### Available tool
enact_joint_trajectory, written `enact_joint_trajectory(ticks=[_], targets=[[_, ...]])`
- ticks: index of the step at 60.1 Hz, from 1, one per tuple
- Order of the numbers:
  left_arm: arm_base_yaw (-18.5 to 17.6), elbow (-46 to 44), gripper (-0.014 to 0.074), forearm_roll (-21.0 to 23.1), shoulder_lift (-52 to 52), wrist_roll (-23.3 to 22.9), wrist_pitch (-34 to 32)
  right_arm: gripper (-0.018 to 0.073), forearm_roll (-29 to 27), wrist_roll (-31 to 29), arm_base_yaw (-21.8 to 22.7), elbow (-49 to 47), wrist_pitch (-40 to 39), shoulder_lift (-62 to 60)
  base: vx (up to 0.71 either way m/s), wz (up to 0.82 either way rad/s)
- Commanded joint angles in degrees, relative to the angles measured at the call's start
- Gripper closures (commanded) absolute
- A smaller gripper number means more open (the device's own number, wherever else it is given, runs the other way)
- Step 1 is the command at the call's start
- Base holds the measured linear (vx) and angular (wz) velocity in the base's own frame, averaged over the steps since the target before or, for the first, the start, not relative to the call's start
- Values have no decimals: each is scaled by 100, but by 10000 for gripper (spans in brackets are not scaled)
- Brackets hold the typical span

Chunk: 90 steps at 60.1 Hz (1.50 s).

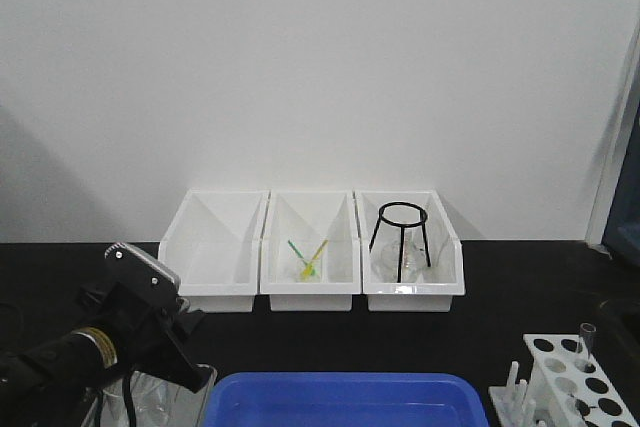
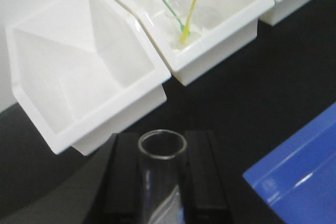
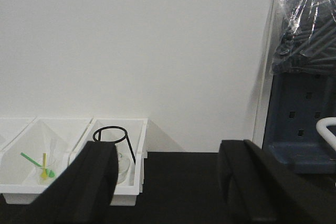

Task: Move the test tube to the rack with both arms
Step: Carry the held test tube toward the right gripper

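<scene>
Table [image 1: 500,282]: black, under a white wall [image 1: 320,67].
Blue tray [image 1: 340,399]: at the near edge, centre.
Bins [image 1: 212,247]: three white ones in a back row; sticks [image 1: 308,259] in the middle one, a wire stand [image 1: 402,237] in the right.
Rack [image 1: 590,395]: near right corner, a spare tube [image 1: 584,340] standing in it.
Right gripper [image 3: 168,156]: fingers spread wide, holding nothing.
Left gripper [image 2: 161,148]: fingers clamped on the test tube [image 2: 160,184], upright, mouth up, left of the tray.

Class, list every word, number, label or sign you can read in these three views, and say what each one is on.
No text can be read in any view.
Yellow label on the left arm: too small and blurred to read.
White bins, rack, test tube: no writing visible.
</scene>
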<state>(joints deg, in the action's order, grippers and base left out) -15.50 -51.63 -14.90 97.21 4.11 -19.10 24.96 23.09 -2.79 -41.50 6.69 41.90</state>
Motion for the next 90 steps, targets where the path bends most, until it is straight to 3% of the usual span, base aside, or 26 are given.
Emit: enact_joint_trajectory(ticks=[1, 10, 17, 22, 30, 42, 56, 68, 90], targets=[[-41, -175, 605, 58, -790, -45, -510, 99, 81, -20, 5, -198, -435, 9, 0, 0], [-41, -238, 603, 58, -1878, -97, -327, 99, 30, -10, 5, -198, -440, 9, 0, 0], [-43, -551, 603, 53, -2681, -763, 439, 99, -147, -10, -14, -198, -434, 9, 0, 0], [-79, -794, 603, -56, -3026, -1264, 941, 99, -199, -17, -267, -198, -446, 137, 0, 0], [-380, -905, 603, -49, -3234, -1776, 1157, 99, -199, -63, -1236, -198, -477, 441, 0, 0], [-1439, -905, 603, -30, -3118, -2086, 1260, 99, -202, -145, -2967, -198, -669, 1046, 0, 0], [-2557, -905, 603, -24, -2918, -2554, 1054, 99, -246, -1, -4221, -198, -1215, 1468, 0, 0], [-3212, -905, 603, -48, -2656, -2584, 769, 99, -246, -1, -4351, -198, -1372, 1490, 0, 0], [-3653, -905, 603, 8, -2495, -2607, 680, 103, -246, -1, -4351, -198, -1380, 1475, 0, 0]])
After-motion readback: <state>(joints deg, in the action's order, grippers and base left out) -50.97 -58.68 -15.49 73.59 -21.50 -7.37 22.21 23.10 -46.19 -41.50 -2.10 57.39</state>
